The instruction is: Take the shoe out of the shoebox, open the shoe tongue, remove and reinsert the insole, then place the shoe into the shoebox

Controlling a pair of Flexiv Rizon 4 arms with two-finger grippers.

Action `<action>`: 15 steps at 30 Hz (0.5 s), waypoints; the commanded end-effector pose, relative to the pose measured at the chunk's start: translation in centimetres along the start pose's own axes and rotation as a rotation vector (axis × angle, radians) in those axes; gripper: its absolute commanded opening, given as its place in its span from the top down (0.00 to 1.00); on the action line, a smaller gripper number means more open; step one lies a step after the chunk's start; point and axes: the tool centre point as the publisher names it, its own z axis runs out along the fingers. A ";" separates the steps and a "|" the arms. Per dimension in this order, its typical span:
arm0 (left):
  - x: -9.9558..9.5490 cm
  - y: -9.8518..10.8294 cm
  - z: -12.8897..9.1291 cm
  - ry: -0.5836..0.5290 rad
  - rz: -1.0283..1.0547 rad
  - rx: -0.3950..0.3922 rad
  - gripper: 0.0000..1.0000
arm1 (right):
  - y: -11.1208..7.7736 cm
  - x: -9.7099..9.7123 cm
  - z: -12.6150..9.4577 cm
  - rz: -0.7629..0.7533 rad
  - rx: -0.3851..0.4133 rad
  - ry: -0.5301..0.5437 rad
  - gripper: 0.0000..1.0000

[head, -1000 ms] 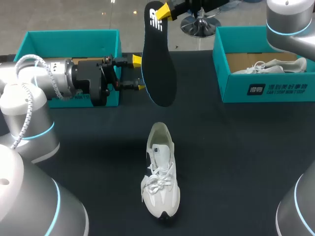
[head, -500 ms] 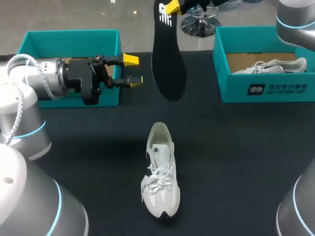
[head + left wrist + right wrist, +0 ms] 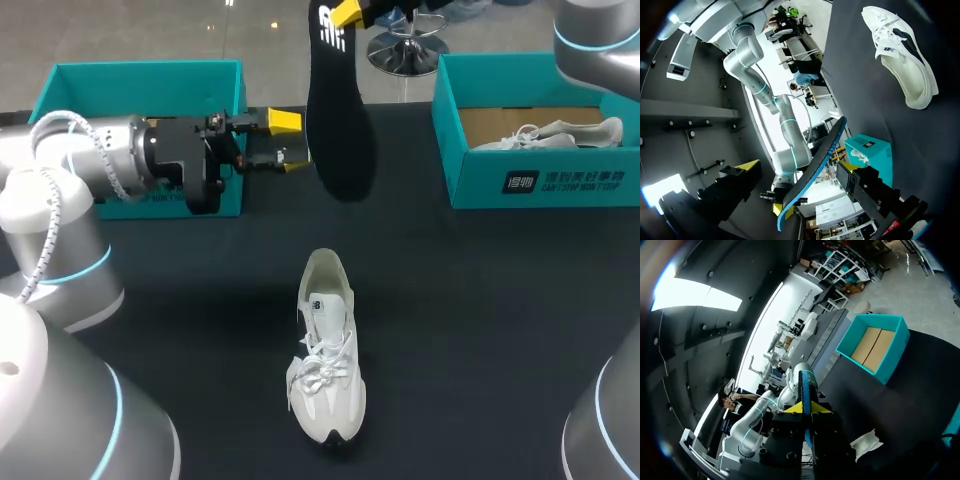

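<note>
The insole (image 3: 338,120) is gripped at its top end by the right pincer (image 3: 345,14), above the surface's (image 3: 480,330) far edge; the left pincer (image 3: 288,143) is held released beside it; the shoe (image 3: 326,350) is laid toward the near edge

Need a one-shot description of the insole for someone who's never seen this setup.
On the dark table, find the teal left shoebox and right shoebox at the far side. Between them, beyond the white shoe on the table, the insole hangs in the air from the jaws of the right arm. It is flat and black with a white logo, the only item off the table.
</note>
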 end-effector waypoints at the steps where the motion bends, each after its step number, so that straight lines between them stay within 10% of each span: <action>1: 0.4 0.6 1.7 0.004 0.007 -0.008 0.00 | -0.2 0.1 0.4 0.005 -0.008 0.001 1.00; 9: 0.9 1.5 2.9 0.017 0.031 -0.014 0.00 | -0.4 0.2 0.9 0.007 -0.023 0.004 1.00; 10: 1.0 1.6 3.0 0.014 0.028 -0.018 0.51 | -0.4 0.2 1.0 0.006 -0.025 0.004 1.00; 11: 1.0 1.6 3.0 0.011 0.023 -0.022 0.65 | -0.4 0.2 1.0 0.007 -0.026 0.004 1.00; 12: 1.0 1.6 3.0 0.011 0.019 -0.015 1.00 | -0.4 0.2 1.0 0.007 -0.028 0.004 1.00; 15: 1.0 1.5 2.8 0.005 0.008 -0.004 1.00 | -0.5 0.3 1.0 0.008 -0.032 0.002 1.00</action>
